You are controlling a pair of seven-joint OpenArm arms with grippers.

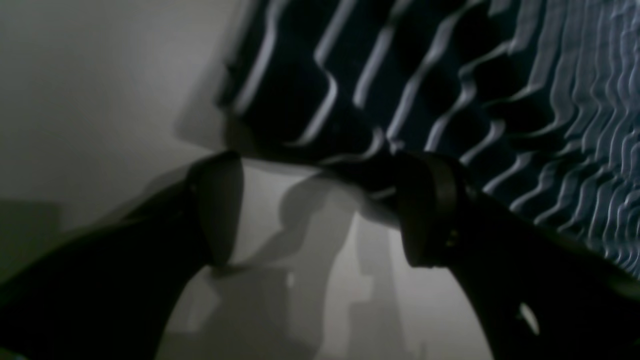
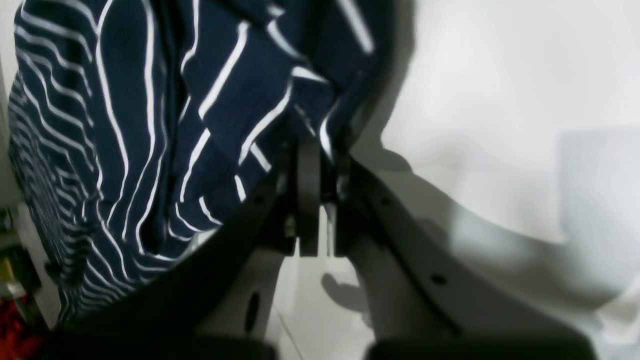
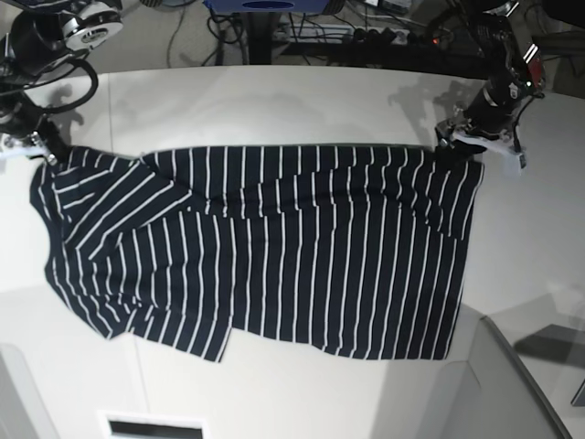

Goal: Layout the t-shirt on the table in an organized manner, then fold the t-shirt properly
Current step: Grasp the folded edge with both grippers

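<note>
The dark navy t-shirt (image 3: 274, 247) with thin white stripes lies spread wide across the off-white table (image 3: 274, 101). My left gripper (image 3: 462, 139) stands at the shirt's far right corner. In the left wrist view that gripper (image 1: 320, 215) is open, with bare table between its fingers (image 1: 430, 210) and the shirt's edge (image 1: 425, 75) just beyond them. My right gripper (image 3: 37, 151) is at the shirt's far left corner. In the right wrist view that gripper (image 2: 312, 165) is shut on a bunched fold of the striped fabric (image 2: 125, 125).
Cables and a power strip (image 3: 366, 32) lie behind the table's far edge. A grey panel (image 3: 512, 384) stands at the front right corner. Something red (image 2: 15, 335) shows low at the left of the right wrist view.
</note>
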